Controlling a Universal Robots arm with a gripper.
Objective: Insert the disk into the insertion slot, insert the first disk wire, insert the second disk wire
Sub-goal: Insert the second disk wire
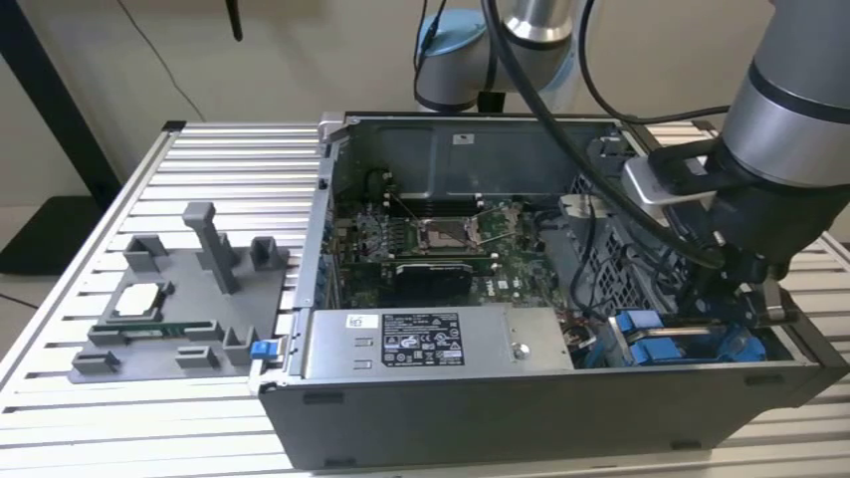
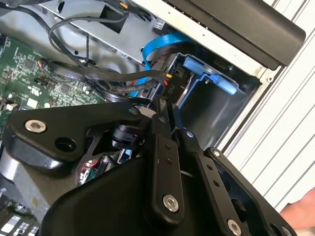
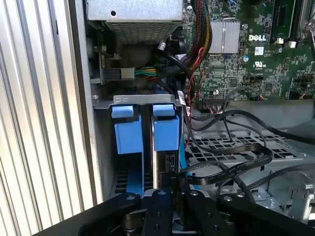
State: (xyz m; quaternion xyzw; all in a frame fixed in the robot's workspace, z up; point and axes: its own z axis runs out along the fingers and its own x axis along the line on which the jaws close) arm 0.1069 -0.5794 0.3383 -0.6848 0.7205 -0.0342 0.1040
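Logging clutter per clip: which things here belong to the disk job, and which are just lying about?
Job: gripper, disk in its blue caddy, insertion slot, black wires.
Lying about: power-supply box, processor socket, grey fixture at the exterior view's left.

A robotics lab or test workshop: an opened computer case (image 1: 531,299) sits on a slatted aluminium surface (image 1: 199,169) beside grey fixtures (image 1: 186,299).
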